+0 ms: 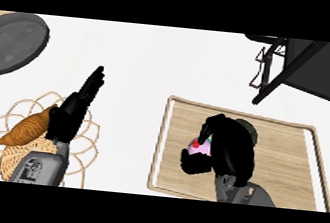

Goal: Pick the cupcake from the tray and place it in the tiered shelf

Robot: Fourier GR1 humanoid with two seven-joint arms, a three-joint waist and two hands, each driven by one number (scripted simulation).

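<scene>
My right hand [227, 149] has its fingers curled round the cupcake [199, 146] over the tray [289, 160], pickup in hand, so next comes a lift toward the shelf [291, 65] beyond my fingertips; left hand [76, 107] rests straight-fingered.

Tray [289, 160] at the counter's [172, 64] right, cupcake [199, 147] on the tray's left part inside the curled right hand [227, 152], tiered shelf [291, 65] behind the tray, wire basket [2, 133] holding a croissant [27, 128] well left of the tray, left hand [76, 107] over the basket's right side, round pan [10, 43] far left behind the basket
</scene>
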